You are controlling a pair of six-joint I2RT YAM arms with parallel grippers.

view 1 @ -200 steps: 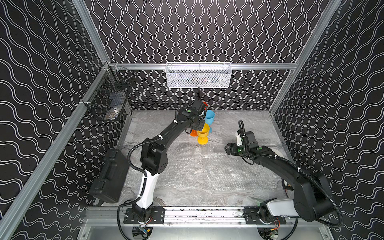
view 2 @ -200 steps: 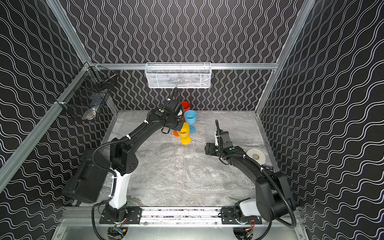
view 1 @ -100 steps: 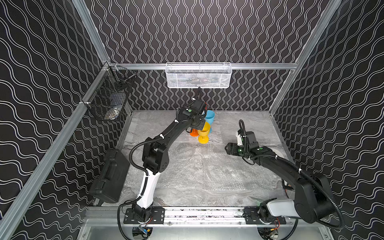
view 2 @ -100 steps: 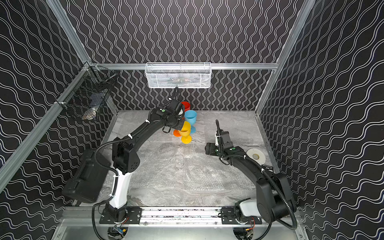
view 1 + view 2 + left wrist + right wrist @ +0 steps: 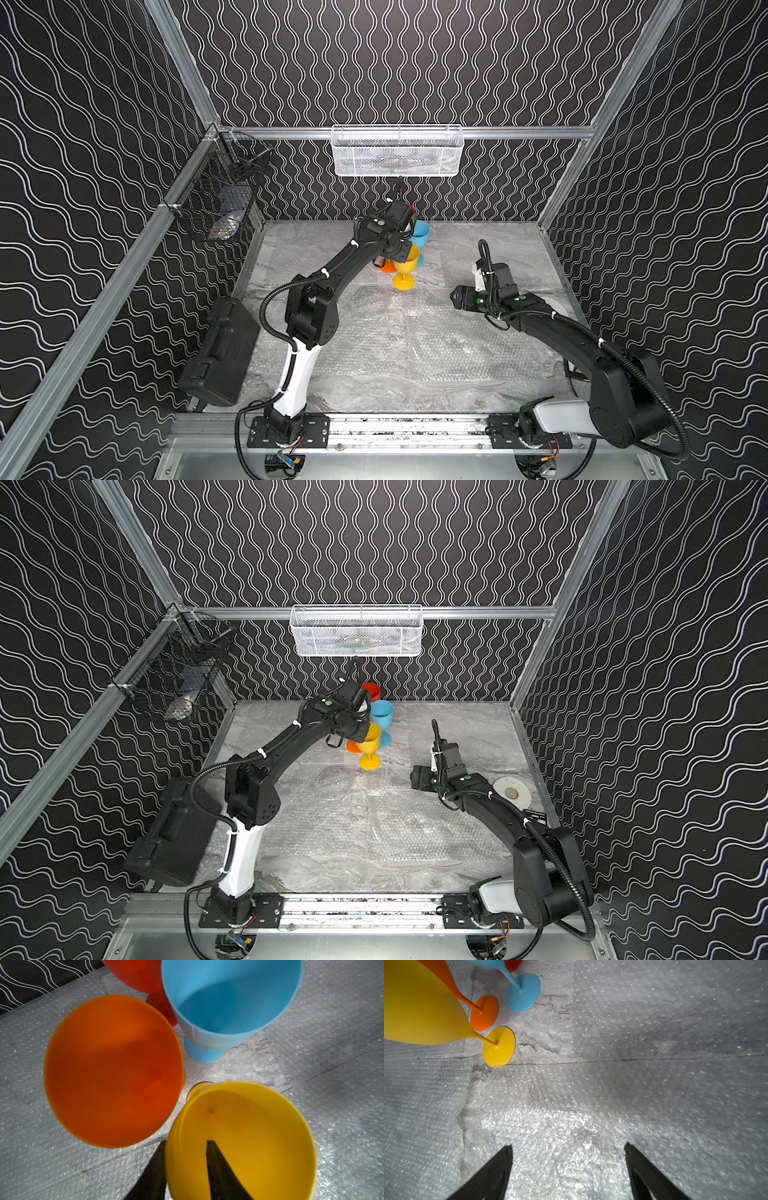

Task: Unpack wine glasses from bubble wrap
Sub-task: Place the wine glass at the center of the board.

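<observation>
Left claw (image 5: 185, 1141) hangs over the cluster of wine glasses at the far middle of the table, its arm reaching up from beside the black case (image 5: 220, 353) at the left edge. Its jaws stand partly apart and straddle the rim of the yellow goblet (image 5: 409, 259). One of the fingers (image 5: 153, 1172) sits just outside the bowl wall and the other is inside the bowl, clear of the wall, so the rim is between them but not pinched.

The orange goblet (image 5: 112, 1070) stands just beside the yellow one on its left, directly under the wrist. Behind them are the light blue goblet (image 5: 419, 235) and, nearest the back wall, the red goblet (image 5: 371, 691). All four are upright and bare. Their feet rest on an uncovered patch of the grey marbled tabletop (image 5: 550, 1028), and the yellow foot is at the edge of a sheet.

Flat bubble wrap (image 5: 395, 332) covers most of the table in front of and to the right of the cluster.

Further right, well apart from the goblets, the right claw (image 5: 568, 1145) hovers low over the wrap with its jaws spread wide and nothing between them. The goblets' feet lie ahead of it and to one side. A white disc (image 5: 512, 791) lies near the right wall.
</observation>
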